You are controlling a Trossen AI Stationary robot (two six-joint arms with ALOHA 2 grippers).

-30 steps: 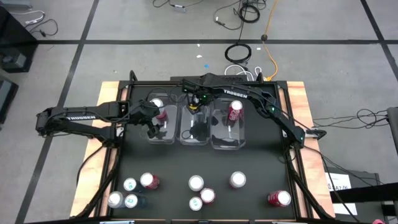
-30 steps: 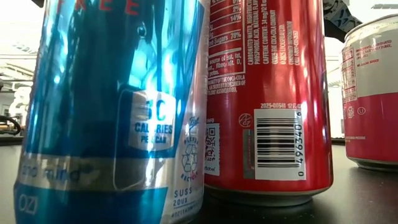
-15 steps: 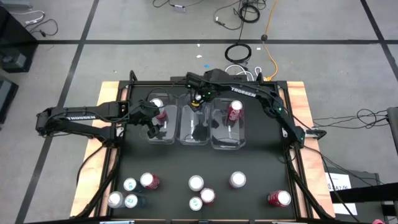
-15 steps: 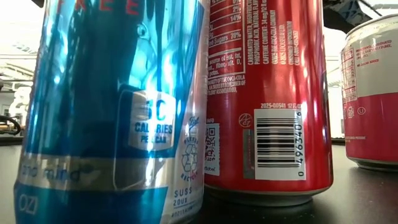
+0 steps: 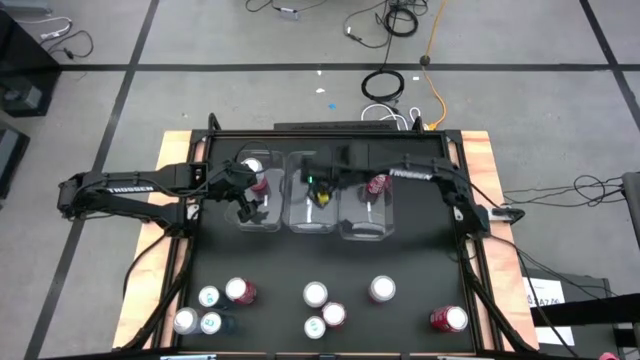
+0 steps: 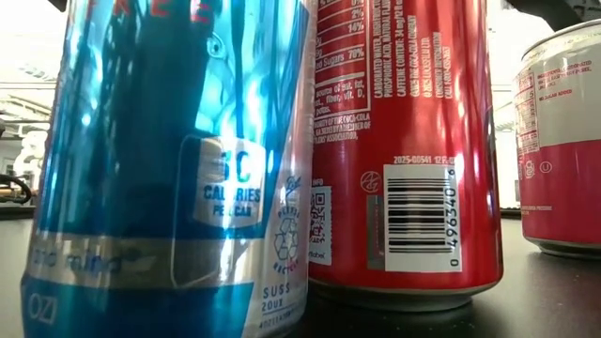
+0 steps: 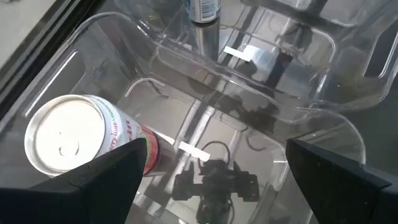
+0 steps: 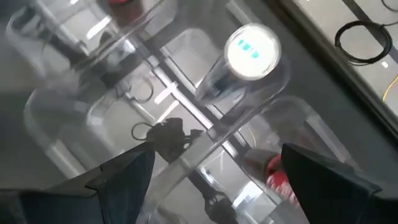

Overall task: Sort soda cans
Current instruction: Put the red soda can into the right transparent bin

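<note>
Three clear bins stand in a row at the far middle of the table. The left bin (image 5: pixel 258 195) holds an upright pinkish-red can (image 7: pixel 68 140). The middle bin (image 5: pixel 310 200) holds an upright silver-blue can with teal marks (image 8: pixel 252 50). The right bin (image 5: pixel 368 210) holds a red can (image 5: pixel 377 185). My left gripper (image 5: pixel 248 207) hangs open and empty over the left bin, beside the pinkish-red can. My right gripper (image 5: pixel 320 192) is open and empty over the middle bin, apart from the silver-blue can. Several more cans stand near the table's front edge.
The loose cans stand in groups at the near edge: left (image 5: pixel 208 297), middle (image 5: pixel 315 294) and right (image 5: pixel 448 319). The low view is filled by a silver-blue can (image 6: pixel 169 169), a red can (image 6: pixel 404 141) and a pinkish can (image 6: pixel 563 141). The black mat between the bins and the cans is bare.
My right arm has swung from the far side of the bins toward the table's near edge. Its gripper now stands over the middle bin, a little nearer than before.
</note>
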